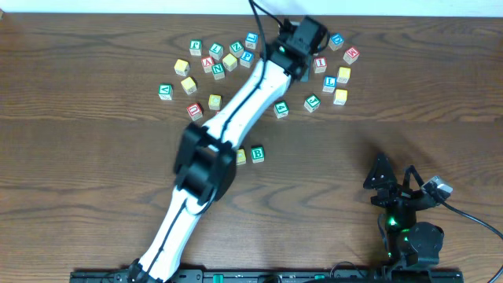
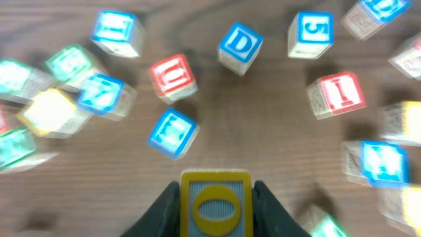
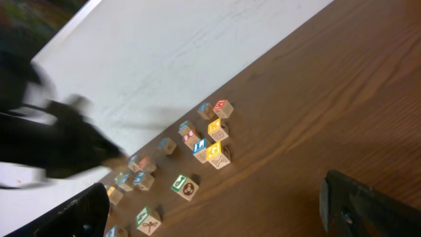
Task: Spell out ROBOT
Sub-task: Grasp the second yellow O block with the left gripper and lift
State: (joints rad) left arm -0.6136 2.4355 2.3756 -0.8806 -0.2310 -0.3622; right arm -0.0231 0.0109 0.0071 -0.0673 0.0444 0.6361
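My left gripper [image 1: 302,61] is at the far side of the table over the scattered letter blocks. In the left wrist view it [image 2: 216,209] is shut on a yellow O block [image 2: 216,204], held above the wood. Below it lie a blue D block [image 2: 240,46], a red U block [image 2: 172,77] and a red I block [image 2: 337,94]. A green B block [image 1: 257,153] and a yellow block [image 1: 241,156] sit side by side at mid table, partly hidden by my left arm. My right gripper [image 1: 391,185] is open and empty at the near right [image 3: 217,217].
Many more letter blocks are scattered at the far middle of the table, such as a group on the left [image 1: 212,61] and one on the right [image 1: 334,79]. The white wall edge [image 3: 197,46] runs behind them.
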